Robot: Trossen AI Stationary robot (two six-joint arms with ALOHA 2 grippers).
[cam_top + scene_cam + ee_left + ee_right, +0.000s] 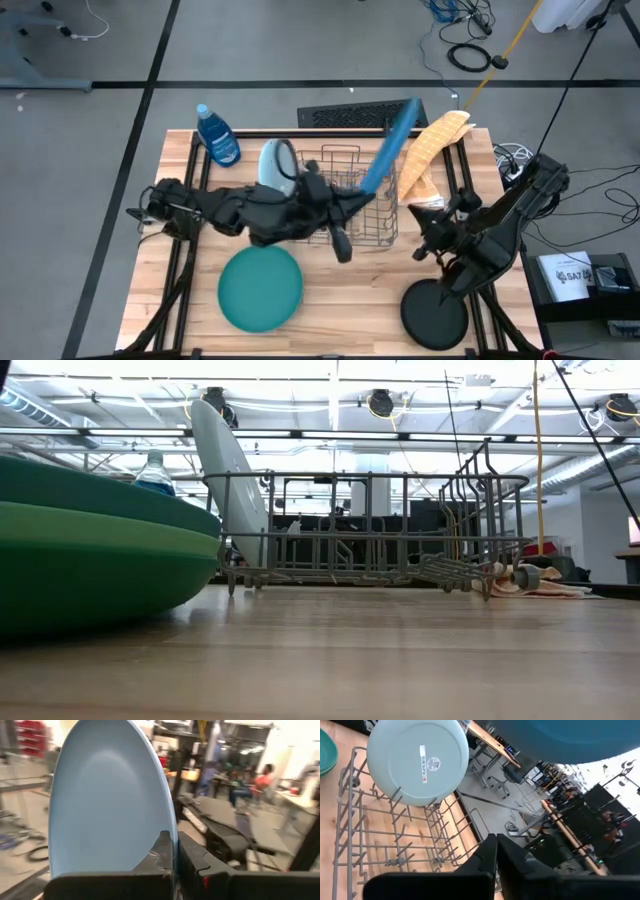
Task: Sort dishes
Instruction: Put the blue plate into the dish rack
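— What is in the rack [370, 560]?

— One pale plate [417, 760], standing on edge between the wires at one end. The other slots hold nothing.

— Any writing on it?

— A white sticker [427, 764] on its underside. One word looks like "PLATE"; the rest is too small to read.

— And the other plates?

— Five in all. A blue plate [393, 148] hangs tilted over the rack's other end, with the left gripper [175, 845] clamped on its rim. A teal plate [260, 288] lies on a green plate [80, 570] on the table in front of the rack. A smaller black plate [435, 315] lies flat in front of the rack too, well apart from that stack.

— The right gripper [496, 840]?

— Fingers pressed together with nothing between them, beside the rack, under the blue plate.

— Anything else?

— One soap bottle [218, 135] behind the rack, near the pale plate's end. Its label cannot be read.
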